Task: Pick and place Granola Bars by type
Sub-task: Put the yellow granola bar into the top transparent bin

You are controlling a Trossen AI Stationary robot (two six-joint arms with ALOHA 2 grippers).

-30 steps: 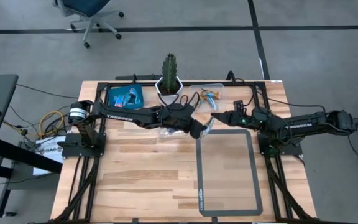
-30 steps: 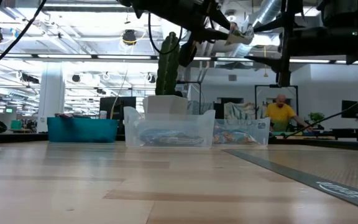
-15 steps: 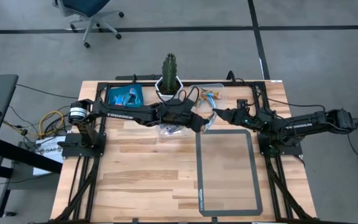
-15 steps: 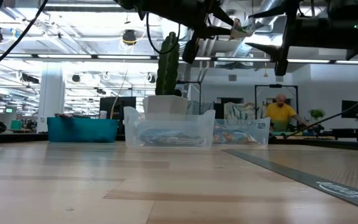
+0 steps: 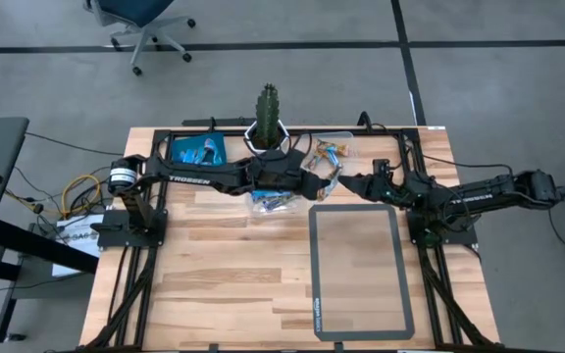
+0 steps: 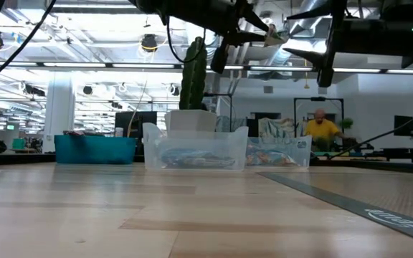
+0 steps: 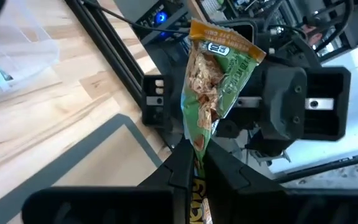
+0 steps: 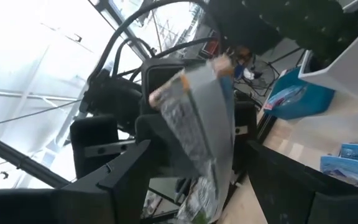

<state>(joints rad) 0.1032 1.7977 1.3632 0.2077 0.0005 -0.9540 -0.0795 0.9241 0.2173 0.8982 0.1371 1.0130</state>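
My left gripper [image 5: 317,183] is shut on one granola bar [image 7: 216,81], green with a gold end, high above the table [image 6: 277,32]. My right gripper [image 5: 351,182] faces it from the right, open; its fingers [image 8: 120,177] stand on either side of the bar [image 8: 197,118] without touching. A clear container [image 5: 273,201] under the left arm holds blue bars. Another clear container [image 5: 330,149] at the far edge holds brown-gold bars. A blue tray [image 5: 199,150] holds more blue bars. My left gripper pinches the bar by one end of its wrapper [image 7: 197,140], between the two fingers. The fingers reach level from the table's left and lie along the bar. The bar is lifted clear, and its gold free end [image 7: 219,43] points toward my right gripper.
A cactus in a white pot [image 5: 266,132] stands at the far edge between the blue tray and the far clear container. A grey-bordered mat [image 5: 356,270] lies on the right half of the wooden table [image 5: 214,284].
My left gripper has carried the bar toward the far edge and slightly up, uncovering the clear container beneath it. My right gripper has turned and shifted a little, so that its open fingers now face the bar.
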